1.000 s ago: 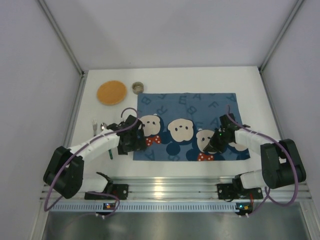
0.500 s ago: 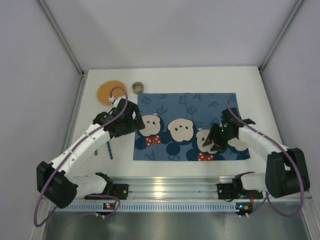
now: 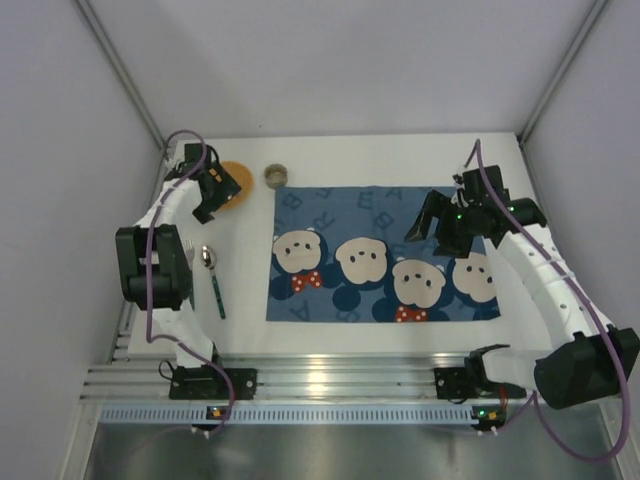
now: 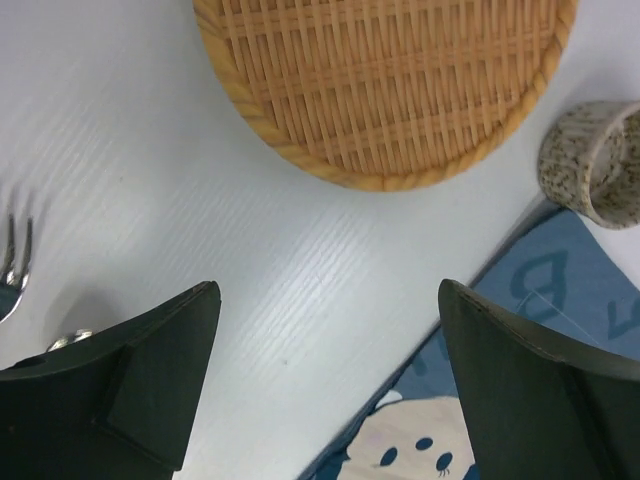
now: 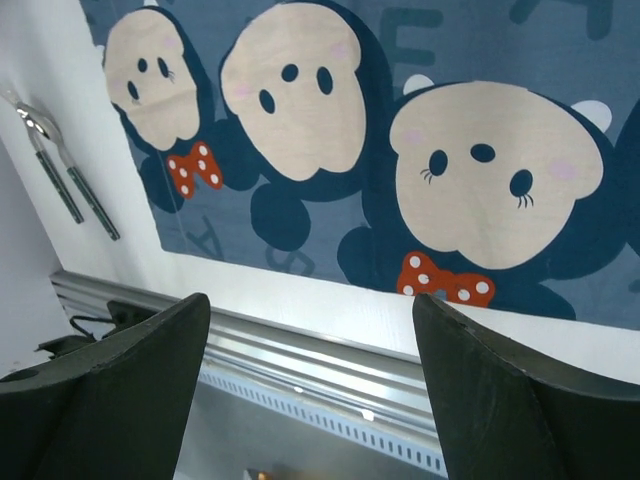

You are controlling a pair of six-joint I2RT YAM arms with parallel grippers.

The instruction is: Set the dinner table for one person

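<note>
Reach is the thing to get right here: your left hand (image 4: 327, 290) hangs released, fingers spread wide with nothing between them, and the woven plate (image 4: 390, 80) lies just ahead of its fingertips, so I judge picking it up to be the step in hand. Come forward until one finger passes over the near rim, then drop and pinch that rim. The plate looks shallow, though I cannot tell from here whether it has any lip to catch. Mind the speckled cup (image 4: 590, 160) ahead of your right-side finger, and the fork (image 4: 15, 260) beside the other one. The blue placemat (image 4: 560, 300) sits under the right-side finger, so lift clear before you swing across it. The worktop (image 3: 400, 160) you are setting lies beneath both hands and stretches only a little beyond the left one at the far corner. Your right hand (image 5: 310, 300) is also released, fingers wide and empty, poised above the placemat's bear faces. Compared with a second ago, the left hand has swung away from the placemat's left edge, out to the far corner where the plate lies. That has uncovered the spoon (image 3: 208, 258) it had been partly hiding. The right hand, then clenched low on the cloth, has let go and lifted farther from its base.
</note>
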